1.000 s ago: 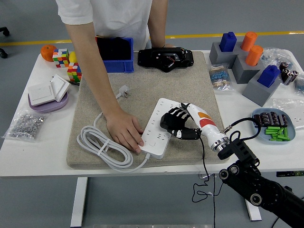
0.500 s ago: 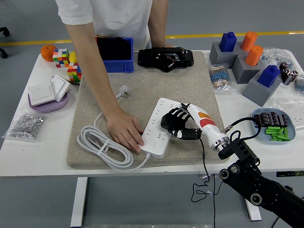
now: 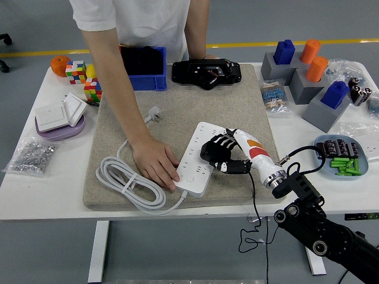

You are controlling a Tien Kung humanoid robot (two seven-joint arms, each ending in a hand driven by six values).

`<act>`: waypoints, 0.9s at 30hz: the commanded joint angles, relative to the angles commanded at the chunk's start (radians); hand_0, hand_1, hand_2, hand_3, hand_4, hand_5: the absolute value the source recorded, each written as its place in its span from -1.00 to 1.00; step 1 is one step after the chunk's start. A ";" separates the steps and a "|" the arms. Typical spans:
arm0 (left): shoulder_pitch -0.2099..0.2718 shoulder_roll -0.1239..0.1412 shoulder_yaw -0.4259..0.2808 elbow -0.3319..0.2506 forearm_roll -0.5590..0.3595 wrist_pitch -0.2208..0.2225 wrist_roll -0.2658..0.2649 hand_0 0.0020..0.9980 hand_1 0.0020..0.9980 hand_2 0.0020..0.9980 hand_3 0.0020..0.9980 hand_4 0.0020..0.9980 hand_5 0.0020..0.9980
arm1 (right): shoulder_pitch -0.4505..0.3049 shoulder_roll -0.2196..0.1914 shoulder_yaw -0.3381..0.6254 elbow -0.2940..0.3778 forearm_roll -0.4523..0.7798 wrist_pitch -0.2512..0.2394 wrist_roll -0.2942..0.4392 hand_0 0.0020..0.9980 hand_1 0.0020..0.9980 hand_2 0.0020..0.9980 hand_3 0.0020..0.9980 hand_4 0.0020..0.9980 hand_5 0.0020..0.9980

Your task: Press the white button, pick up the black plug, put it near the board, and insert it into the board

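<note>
Right hand sits over the right edge of the white power strip, fingers curled; whether they pinch the black plug, can't tell. Person's hand pins the strip's left end on the beige mat. Left arm out of view.

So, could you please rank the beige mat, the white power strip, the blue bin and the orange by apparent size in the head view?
1. Beige mat.
2. White power strip.
3. Blue bin, partly hidden by the person's arm.
4. Orange, farthest back yet clearly smallest.
</note>
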 joint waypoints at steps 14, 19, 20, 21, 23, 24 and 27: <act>0.002 -0.002 -0.002 0.000 0.003 0.000 0.001 0.42 0.33 0.17 0.36 0.33 -0.46 | -0.005 0.001 0.013 0.006 0.018 0.018 0.011 -0.11 -0.13 -0.09 0.09 0.92 -1.00; 0.001 -0.002 -0.001 0.000 0.003 -0.001 0.000 0.42 0.33 0.17 0.36 0.33 -0.46 | -0.004 0.001 0.015 0.006 0.017 0.017 0.008 -0.11 -0.11 -0.08 0.10 0.93 -0.95; 0.001 -0.001 -0.001 0.000 0.003 -0.001 0.000 0.42 0.33 0.17 0.36 0.33 -0.46 | -0.003 0.001 0.015 0.006 0.018 0.016 0.008 -0.11 -0.11 -0.08 0.10 0.93 -0.95; 0.001 -0.002 0.000 0.000 0.002 -0.001 0.000 0.42 0.33 0.17 0.36 0.33 -0.46 | -0.003 0.001 0.015 0.006 0.017 0.015 0.008 -0.11 -0.11 -0.08 0.10 0.93 -0.95; 0.001 -0.002 -0.001 0.000 0.003 -0.001 0.001 0.42 0.33 0.17 0.35 0.33 -0.46 | -0.003 0.001 0.015 0.007 0.018 0.014 0.007 -0.12 -0.11 -0.07 0.10 0.94 -0.93; 0.001 -0.002 -0.001 0.000 0.003 -0.001 0.001 0.42 0.33 0.17 0.35 0.33 -0.46 | -0.004 0.000 0.014 0.007 0.018 0.013 0.008 -0.12 -0.11 -0.07 0.10 0.94 -0.93; 0.002 -0.002 -0.001 0.000 0.004 -0.001 0.002 0.42 0.33 0.17 0.35 0.33 -0.46 | -0.004 0.000 0.013 0.008 0.020 0.014 0.009 -0.12 -0.11 -0.07 0.10 0.94 -0.93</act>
